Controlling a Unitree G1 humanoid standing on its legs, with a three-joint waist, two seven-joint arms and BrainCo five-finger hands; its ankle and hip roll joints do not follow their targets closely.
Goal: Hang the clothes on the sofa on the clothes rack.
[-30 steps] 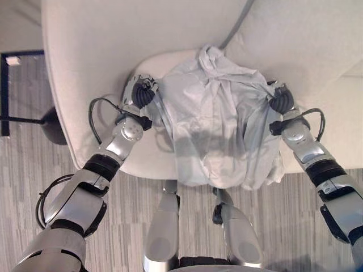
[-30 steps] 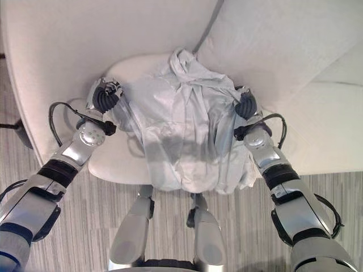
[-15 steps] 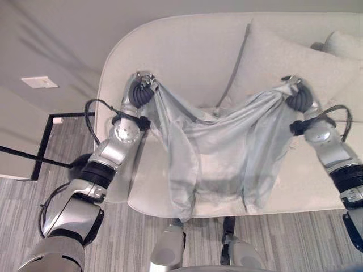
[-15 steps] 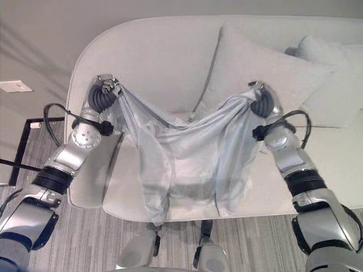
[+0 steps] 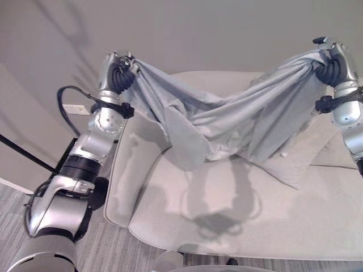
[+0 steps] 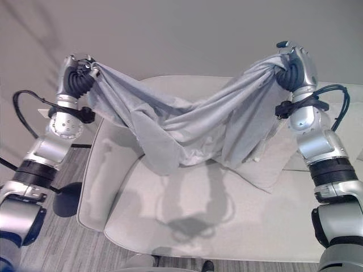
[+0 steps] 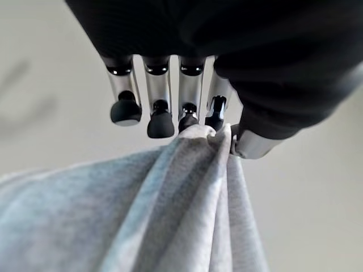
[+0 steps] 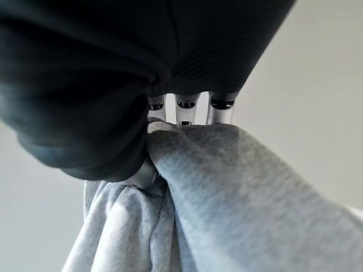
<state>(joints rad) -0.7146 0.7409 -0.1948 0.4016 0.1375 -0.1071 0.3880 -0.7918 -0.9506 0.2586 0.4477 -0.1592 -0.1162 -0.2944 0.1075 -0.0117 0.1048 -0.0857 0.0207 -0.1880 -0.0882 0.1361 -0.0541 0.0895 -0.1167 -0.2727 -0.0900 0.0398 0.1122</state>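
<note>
I am holding the grey garment up above the sofa, stretched between both hands and sagging in the middle, clear of the seat.

Above the sofa's left arm, my left hand is pinching a bunched corner of the cloth between thumb and fingertips; in the left wrist view only some of the fingers are biting, so I am judging this grip as thin. A quick swing could be enough to pull the fold out, and the garment would be dropping back onto the cushions.

Toward the middle, the drooping folds are hanging just over the seat, near the pale cushion against the backrest. If I am lowering my arms while turning, the low hem could be dragging on it.

Above the sofa's right side, my right hand is clenched on the other bunched end, with cloth draped over it and hiding the fingertips.

Left of the sofa, a dark frame bar is slanting by the wall; I cannot tell whether it belongs to the rack. The sofa arm is standing to the right of it.
</note>
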